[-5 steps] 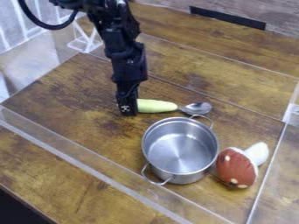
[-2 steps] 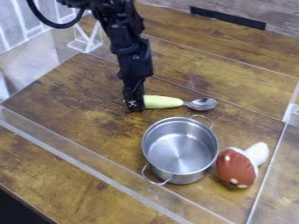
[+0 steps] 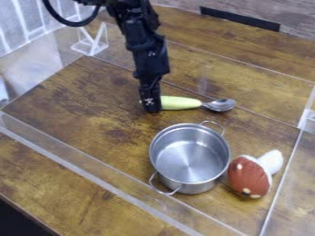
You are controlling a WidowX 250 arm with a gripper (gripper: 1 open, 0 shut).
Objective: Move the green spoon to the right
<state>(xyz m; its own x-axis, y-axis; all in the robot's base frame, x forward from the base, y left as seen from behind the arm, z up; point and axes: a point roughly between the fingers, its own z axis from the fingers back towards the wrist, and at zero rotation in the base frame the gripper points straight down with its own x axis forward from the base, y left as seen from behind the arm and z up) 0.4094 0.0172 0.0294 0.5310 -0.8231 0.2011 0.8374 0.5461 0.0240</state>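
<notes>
table: brown wood (image 3: pixel 74 111), with everything sitting on it
robot arm: black, reaching down from the top, gripper (image 3: pixel 153 104) right at the green spoon's handle end; can't really tell how wide the jaws are or if they've got hold of it
pot: shiny steel (image 3: pixel 190 158), nearest the camera side of the spoon
mushroom toy: red-brown and white (image 3: pixel 253 174), beside the pot
green spoon: lying just behind the pot (image 3: pixel 181 103), silver bowl pointing right

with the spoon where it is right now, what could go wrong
The green spoon lies just behind the steel pot, its bowl end close to the pot's far handle, so a slight swing toward the pot might knock or snag it.

The jaws are down at the handle's end, not its middle, so the spoon could pivot instead of travelling straight.
</notes>
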